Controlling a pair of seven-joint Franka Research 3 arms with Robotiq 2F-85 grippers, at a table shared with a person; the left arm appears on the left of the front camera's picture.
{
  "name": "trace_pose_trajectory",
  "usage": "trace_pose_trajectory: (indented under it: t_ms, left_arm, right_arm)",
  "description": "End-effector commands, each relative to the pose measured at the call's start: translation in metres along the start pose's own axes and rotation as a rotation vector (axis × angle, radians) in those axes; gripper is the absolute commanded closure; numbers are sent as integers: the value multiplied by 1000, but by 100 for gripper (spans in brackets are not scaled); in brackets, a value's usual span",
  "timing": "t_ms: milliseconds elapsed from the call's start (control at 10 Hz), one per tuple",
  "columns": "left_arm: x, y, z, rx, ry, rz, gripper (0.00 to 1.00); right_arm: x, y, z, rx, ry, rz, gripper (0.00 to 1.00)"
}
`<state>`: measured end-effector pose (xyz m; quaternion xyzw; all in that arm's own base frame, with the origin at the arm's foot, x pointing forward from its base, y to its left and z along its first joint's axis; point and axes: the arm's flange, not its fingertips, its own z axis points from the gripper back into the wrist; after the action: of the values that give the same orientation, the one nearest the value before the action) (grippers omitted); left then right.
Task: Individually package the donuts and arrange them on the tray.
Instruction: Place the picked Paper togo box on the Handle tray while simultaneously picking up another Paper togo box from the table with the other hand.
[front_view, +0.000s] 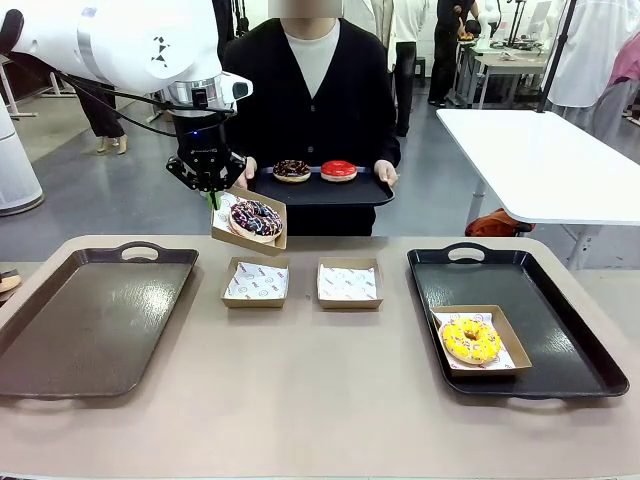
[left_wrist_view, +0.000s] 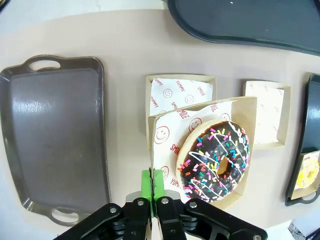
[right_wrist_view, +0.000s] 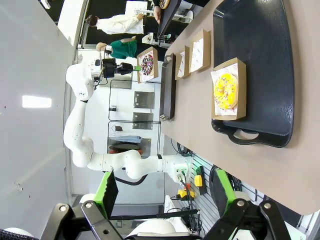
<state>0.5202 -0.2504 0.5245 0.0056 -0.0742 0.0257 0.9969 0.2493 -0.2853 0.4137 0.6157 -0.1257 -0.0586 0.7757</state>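
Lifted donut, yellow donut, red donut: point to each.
Lifted donut (left_wrist_view: 202, 170): left wrist view, glazed ring.
Yellow donut (front_view: 458, 341): front view, ring's left side.
Red donut (front_view: 332, 170): front view, left glaze.

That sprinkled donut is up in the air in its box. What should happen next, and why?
Probably carry it over to the right tray and lower it. The left hand pinches the box by its edge, the sprinkled donut hangs tilted, and the yellow donut already sits boxed there with room beside.

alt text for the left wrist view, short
The left gripper, shut, pinches the edge of a shallow brown cardboard box holding a chocolate ring donut with colourful sprinkles. On the table below lie two empty paper-lined boxes and a dark brown plastic tray.
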Motion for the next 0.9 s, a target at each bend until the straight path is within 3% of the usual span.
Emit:
trace_pose_trajectory:
  t_ms: [0, 500, 800]
  left_arm:
    - [-5, 4, 3, 6, -4, 3, 100]
    - [0, 0, 0, 0, 0, 0, 99]
    - [-12, 41, 23, -110, 38, -40, 99]
  right_arm:
    - [-1, 0, 1, 8, -4, -12, 0]
    - [0, 0, 0, 0, 0, 0, 0]
    - [30, 43, -43, -175, 125, 38, 0]
